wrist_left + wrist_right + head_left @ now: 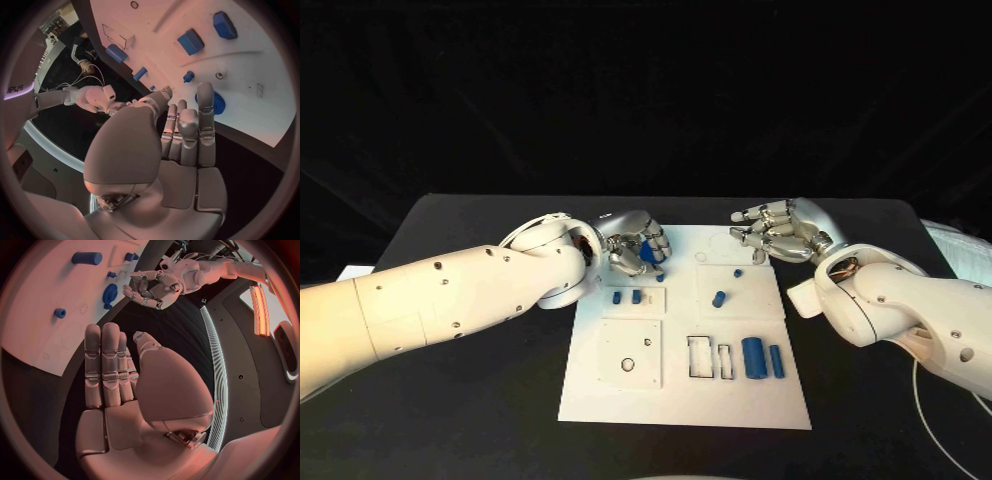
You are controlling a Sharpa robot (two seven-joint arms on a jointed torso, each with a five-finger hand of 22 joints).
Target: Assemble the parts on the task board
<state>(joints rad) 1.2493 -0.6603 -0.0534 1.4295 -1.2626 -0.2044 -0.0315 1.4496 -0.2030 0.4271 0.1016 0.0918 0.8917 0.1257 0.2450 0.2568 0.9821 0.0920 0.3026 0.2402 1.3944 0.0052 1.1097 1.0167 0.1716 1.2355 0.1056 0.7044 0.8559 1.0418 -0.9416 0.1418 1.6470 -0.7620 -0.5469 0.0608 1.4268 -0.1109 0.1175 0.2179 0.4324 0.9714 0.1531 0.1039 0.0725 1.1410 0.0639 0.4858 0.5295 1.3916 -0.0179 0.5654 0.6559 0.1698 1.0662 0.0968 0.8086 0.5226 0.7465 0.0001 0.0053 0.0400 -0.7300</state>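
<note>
The white task board [682, 400] lies in the middle of the black table. My left hand [635, 250] hovers over its far left corner, fingers partly closed and holding nothing [187, 130]. A blue disc [653, 254] sits on the board just beyond those fingers [217, 102]. My right hand [783, 232] hangs over the far right corner, fingers also partly closed and empty [109, 365]. Two long blue cylinders [762, 357] lie near the board's front right. A short blue cylinder [718, 298] and a small blue peg [738, 272] stand mid-board. Two small blue blocks [626, 297] lie on the left.
Outlined rectangular slots [708, 357] and a square plate with a hole [630, 352] mark the board's front half. Black table surface [473, 400] surrounds the board on both sides. A white cable [923, 400] runs along the table's right side.
</note>
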